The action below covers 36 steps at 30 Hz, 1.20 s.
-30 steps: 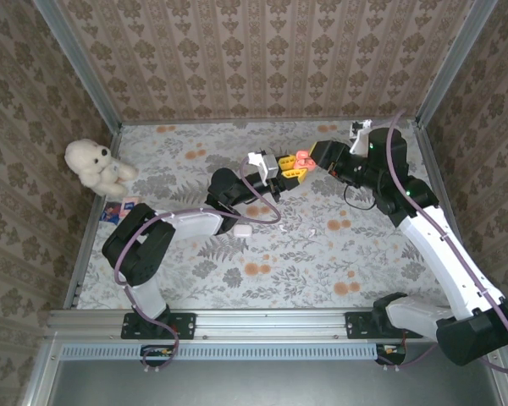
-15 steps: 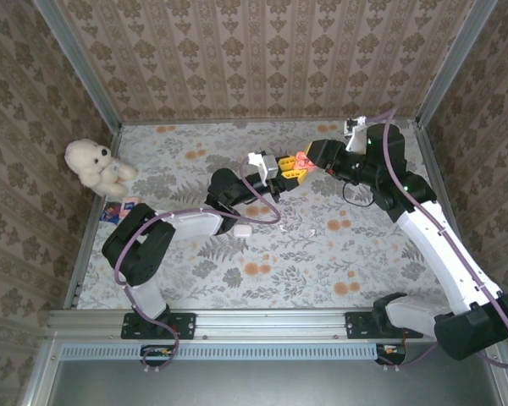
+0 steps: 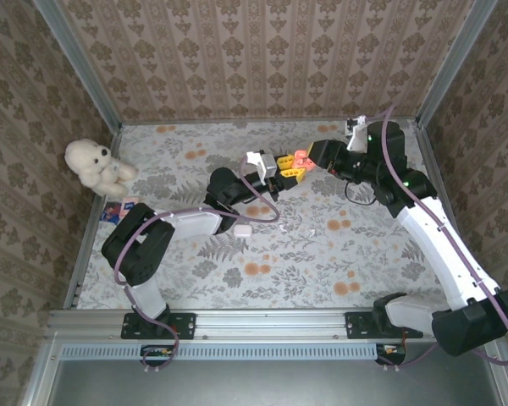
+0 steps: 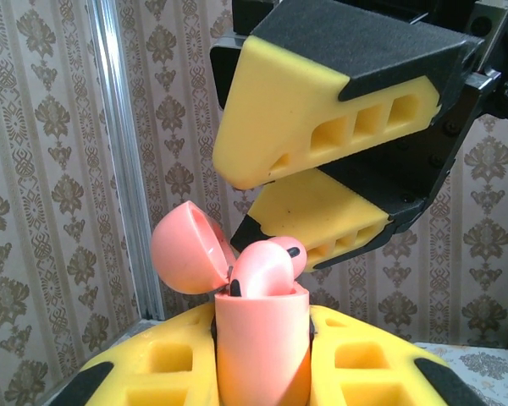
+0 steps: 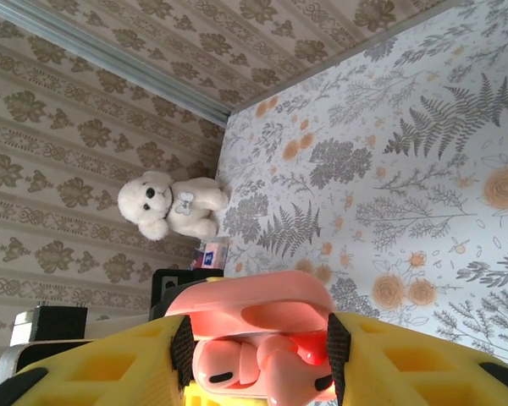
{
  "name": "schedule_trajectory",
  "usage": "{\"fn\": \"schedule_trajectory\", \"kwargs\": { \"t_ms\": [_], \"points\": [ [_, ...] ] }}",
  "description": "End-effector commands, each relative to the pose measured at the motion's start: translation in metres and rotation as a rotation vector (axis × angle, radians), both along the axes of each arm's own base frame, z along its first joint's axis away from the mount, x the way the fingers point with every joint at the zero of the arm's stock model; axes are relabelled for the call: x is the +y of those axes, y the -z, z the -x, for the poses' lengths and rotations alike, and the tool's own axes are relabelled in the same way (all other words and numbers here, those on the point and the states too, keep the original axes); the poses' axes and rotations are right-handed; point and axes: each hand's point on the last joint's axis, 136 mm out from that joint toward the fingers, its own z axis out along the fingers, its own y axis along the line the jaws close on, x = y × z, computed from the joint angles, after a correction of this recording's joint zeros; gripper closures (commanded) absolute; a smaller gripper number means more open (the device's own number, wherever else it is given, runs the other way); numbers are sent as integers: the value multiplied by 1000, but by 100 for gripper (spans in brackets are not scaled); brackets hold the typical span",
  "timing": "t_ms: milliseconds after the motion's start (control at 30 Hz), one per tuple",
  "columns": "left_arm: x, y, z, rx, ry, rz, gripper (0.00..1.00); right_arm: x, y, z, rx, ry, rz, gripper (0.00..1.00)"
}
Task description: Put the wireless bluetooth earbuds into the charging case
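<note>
My left gripper point(image 3: 288, 166) is shut on an orange-pink charging case point(image 4: 262, 338) and holds it upright above the table, with its lid point(image 4: 190, 247) hinged open. Two orange-pink earbuds point(image 4: 262, 269) sit in the case mouth, and their tops stick out. My right gripper point(image 4: 237, 205) meets the case from the far side, jaws apart. Its lower finger point(image 4: 330, 216) lies just behind the rear earbud point(image 4: 286, 249). In the right wrist view the open case point(image 5: 254, 309) and the earbuds point(image 5: 229, 368) lie between that gripper's yellow fingers point(image 5: 406, 364).
A white charging case point(image 3: 242, 228) lies on the floral table point(image 3: 195, 271) under the left arm. A small white bit point(image 3: 311, 230) rests to its right. A white teddy bear point(image 3: 96, 165) and a small card point(image 3: 112, 210) sit at the left wall.
The right arm's wrist and elbow have shifted slightly toward the back wall. Both grippers stay together at the case, which has barely moved.
</note>
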Motion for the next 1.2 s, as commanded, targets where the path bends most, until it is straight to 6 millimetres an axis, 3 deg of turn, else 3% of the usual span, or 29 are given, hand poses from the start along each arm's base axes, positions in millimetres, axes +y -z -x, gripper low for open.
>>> {"fn": "schedule_trajectory", "kwargs": {
  "t_ms": [0, 400, 767, 1033, 1167],
  "points": [
    [9, -22, 11, -39, 16, 48, 100, -7, -13, 6, -37, 18, 17, 51],
    [8, -22, 9, -37, 14, 49, 100, 0, -40, 26, -83, -19, -65, 52],
    [7, -23, 10, -36, 22, 52, 100, 15, -11, 17, -14, -36, -78, 52],
    [6, -19, 9, -28, 21, 45, 100, 9, -52, 22, -107, -46, -47, 52],
    [6, -17, 10, -26, 22, 41, 100, 4, -61, 11, -112, -25, -30, 52]
  ]
}}
